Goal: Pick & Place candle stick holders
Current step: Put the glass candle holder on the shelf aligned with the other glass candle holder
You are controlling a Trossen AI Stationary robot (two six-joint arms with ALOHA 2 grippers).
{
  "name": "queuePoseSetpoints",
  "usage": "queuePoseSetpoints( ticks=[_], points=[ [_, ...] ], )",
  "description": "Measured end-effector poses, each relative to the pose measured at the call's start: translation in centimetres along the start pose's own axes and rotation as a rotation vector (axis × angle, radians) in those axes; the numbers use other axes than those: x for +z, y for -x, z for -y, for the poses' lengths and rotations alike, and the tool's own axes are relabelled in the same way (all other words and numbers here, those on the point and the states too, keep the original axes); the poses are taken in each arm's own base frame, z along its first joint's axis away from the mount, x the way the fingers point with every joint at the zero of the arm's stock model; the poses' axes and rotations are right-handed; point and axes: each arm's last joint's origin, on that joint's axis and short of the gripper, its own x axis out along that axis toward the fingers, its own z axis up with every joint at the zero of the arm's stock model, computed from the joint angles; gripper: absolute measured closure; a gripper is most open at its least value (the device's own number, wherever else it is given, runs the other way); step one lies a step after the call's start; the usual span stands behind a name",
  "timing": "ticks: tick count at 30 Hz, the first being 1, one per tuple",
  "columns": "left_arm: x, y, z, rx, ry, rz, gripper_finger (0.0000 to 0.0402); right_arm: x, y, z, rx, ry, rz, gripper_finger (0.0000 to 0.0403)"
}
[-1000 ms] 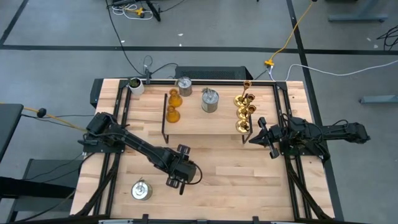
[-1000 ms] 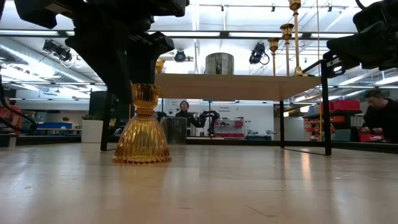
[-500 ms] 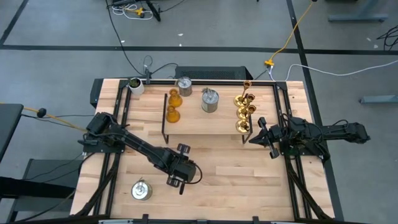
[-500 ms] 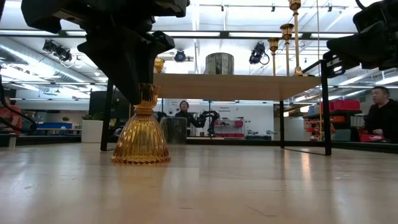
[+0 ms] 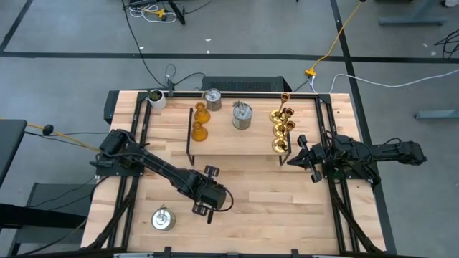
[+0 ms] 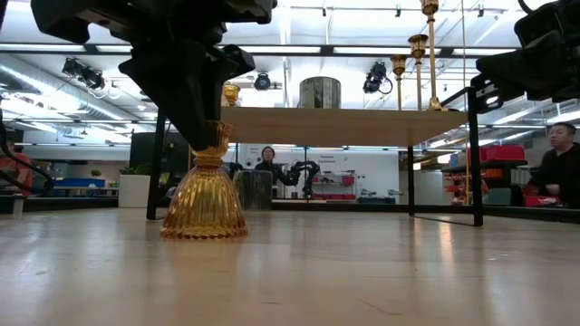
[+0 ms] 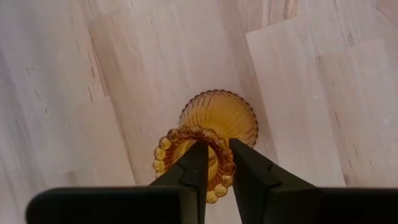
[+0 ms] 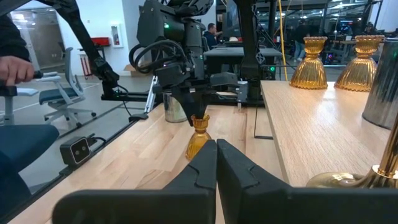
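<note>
An amber-orange ribbed candle stick holder (image 6: 205, 204) stands upright on its flared base on the table, in front of the rack. My left gripper (image 6: 210, 136) comes down on its top cup and is shut on it; the high view hides the holder under this gripper (image 5: 204, 206). My right gripper (image 5: 295, 153) waits shut and level at the table's right side, touching nothing. A silver-grey can-shaped holder (image 5: 163, 218) stands near the front left. More amber (image 5: 199, 122), silver (image 5: 242, 116) and gold holders (image 5: 282, 129) stand on the rack. My left gripper pinches the beaded rim of the holder's top cup (image 7: 227, 167) between its two fingers, one finger (image 7: 198, 163) inside the hollow cup and the other (image 7: 247, 167) outside it. The fingers come steeply from above. The holder stays upright, its base (image 6: 205, 231) on the table.
The wooden rack with black wire sides (image 5: 237, 147) spans the table's far middle. A small whitish cup with dark green contents (image 5: 155, 98) sits at the far left corner. Bare tabletop lies between the rack and the near edge. People sit in the room behind (image 6: 555, 163).
My left gripper has shut its fingers onto the amber holder's top cup while staying in place. The holder still stands on the table.
</note>
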Motion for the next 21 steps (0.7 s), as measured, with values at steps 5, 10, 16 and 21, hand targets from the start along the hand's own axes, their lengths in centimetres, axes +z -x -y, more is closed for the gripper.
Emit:
queuePoseSetpoints(
  ticks=[5, 10, 16, 21],
  points=[
    [0.2, 0.3, 0.0, -0.015, 0.002, -0.001, 0.0342, 0.0, 0.0, 0.0, 0.000, 0.000, 0.000, 0.0389],
    [0.7, 0.9, -0.4, -0.045, 0.016, 0.000, 0.0344, 0.0, 0.0, 0.0, 0.000, 0.000, 0.000, 0.0389],
    [1.6, 2.5, -1.3, -0.052, 0.050, -0.001, 0.0345, 0.0, 0.0, 0.0, 0.001, 0.000, 0.000, 0.0389],
    [2.6, 4.6, -2.2, -0.056, 0.063, 0.005, 0.0345, 0.0, 0.0, 0.0, 0.000, 0.000, 0.000, 0.0389]
  ],
)
